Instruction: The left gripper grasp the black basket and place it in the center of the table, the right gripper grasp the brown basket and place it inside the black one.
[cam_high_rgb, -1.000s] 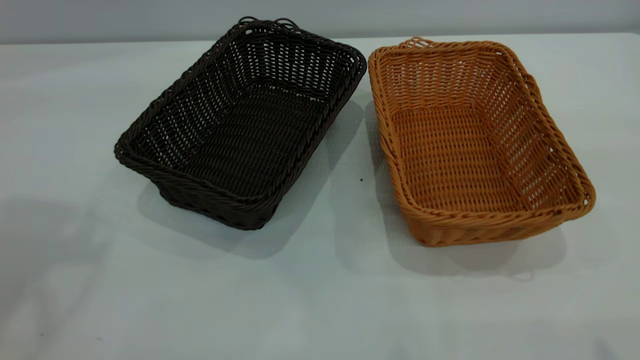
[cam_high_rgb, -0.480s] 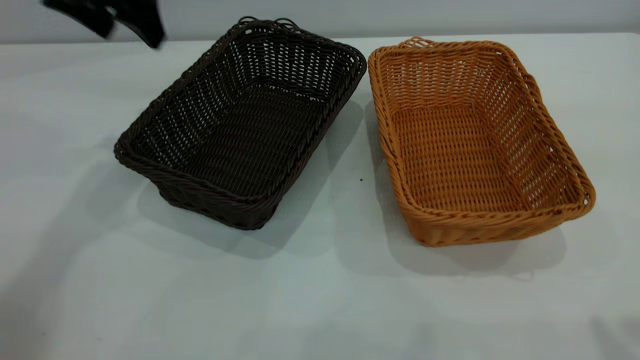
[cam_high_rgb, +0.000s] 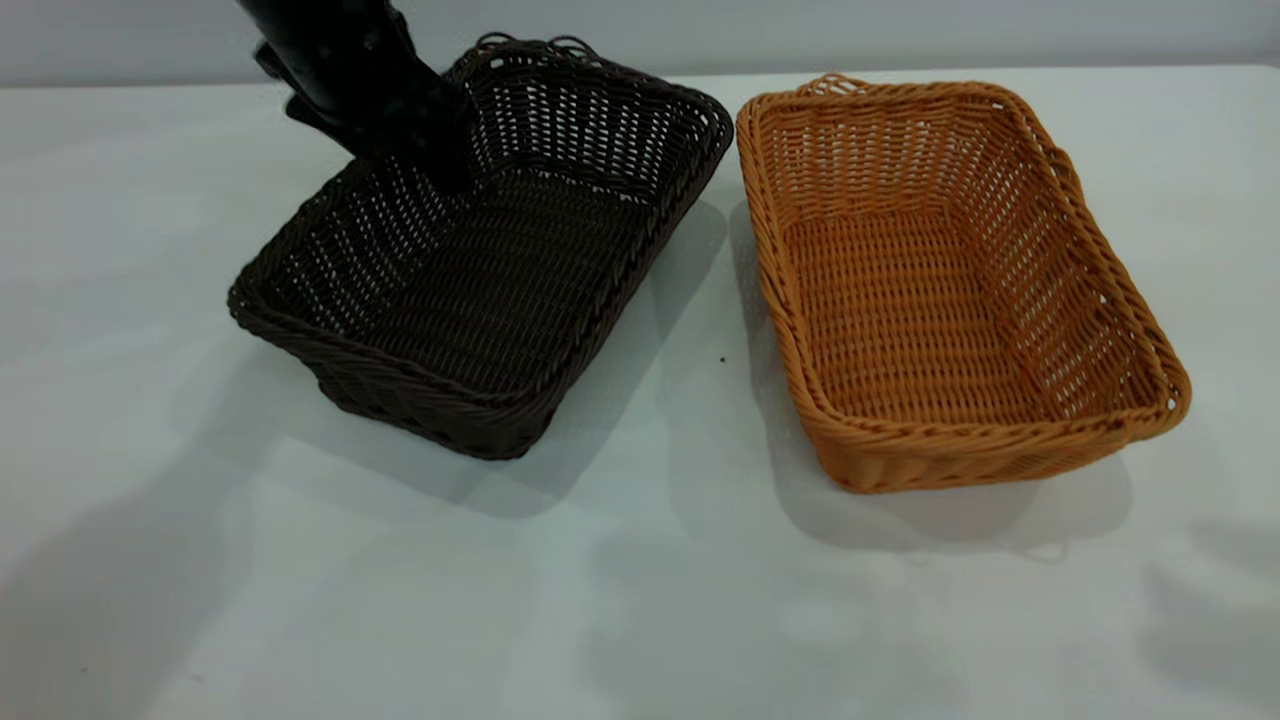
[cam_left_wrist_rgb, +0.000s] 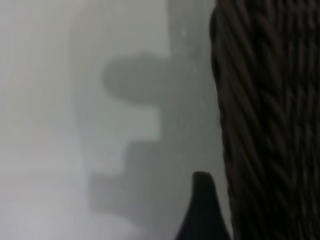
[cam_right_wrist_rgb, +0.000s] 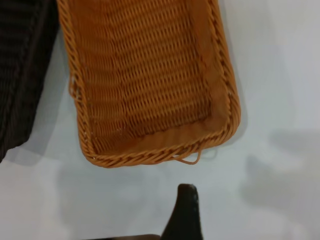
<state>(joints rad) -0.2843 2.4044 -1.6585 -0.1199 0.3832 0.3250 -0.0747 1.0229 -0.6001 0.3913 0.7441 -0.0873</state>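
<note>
The black basket sits left of the table's middle, turned at an angle. The brown basket sits close on its right, apart from it. My left gripper is open at the black basket's far left rim, one finger inside against the wall. In the left wrist view the other finger is outside the dark woven wall. My right gripper is out of the exterior view. Its wrist view shows one finger over bare table, short of the brown basket. It holds nothing.
The pale table stretches wide in front of both baskets. A loose strand loop hangs off the brown basket's near end. A corner of the black basket shows in the right wrist view. A small dark speck lies between the baskets.
My left gripper came in from the upper left and dropped onto the black basket's far left rim. Both baskets stayed where they were.
</note>
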